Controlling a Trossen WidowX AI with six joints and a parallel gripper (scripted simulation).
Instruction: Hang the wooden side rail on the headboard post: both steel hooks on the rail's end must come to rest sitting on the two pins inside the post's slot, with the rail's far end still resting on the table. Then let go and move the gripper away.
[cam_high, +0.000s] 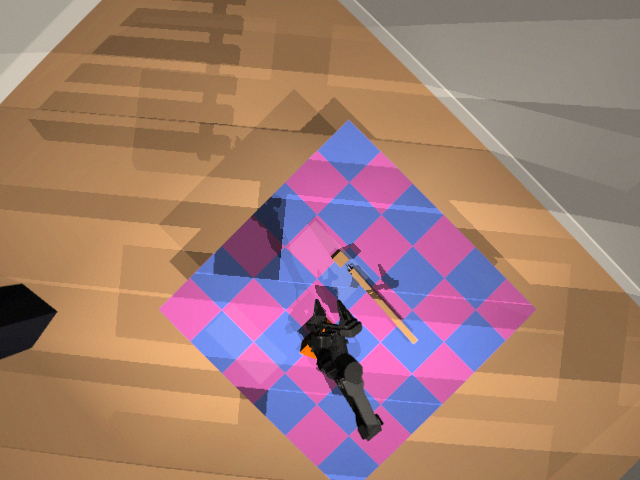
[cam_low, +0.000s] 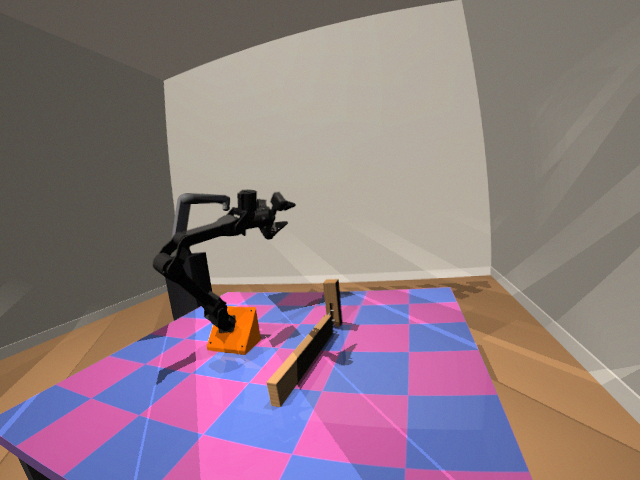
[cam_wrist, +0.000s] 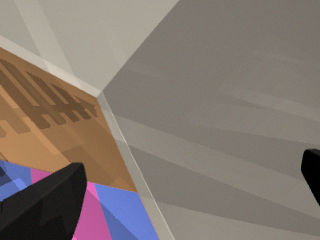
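The wooden side rail (cam_high: 392, 316) (cam_low: 281, 374) stands on its narrow edge on the checkered table, its far end resting there. Its hook end points at the upright headboard post (cam_high: 340, 257) (cam_low: 331, 289). The small steel hooks (cam_high: 349, 267) show at that end, close to the post's slotted face, with a narrow gap between wood and post. The pins are too small to make out, and I cannot tell whether the hooks sit on them. My gripper (cam_high: 327, 301) (cam_low: 290, 214) (cam_wrist: 196, 167) is open and empty, high above the table, apart from rail and post.
The orange base (cam_low: 232, 335) of the arm stands on the table, left of the rail in the exterior view. A grey bent bar (cam_low: 204, 197) rises behind the arm from a black box (cam_low: 197, 273). The wrist view shows mostly wall and floor.
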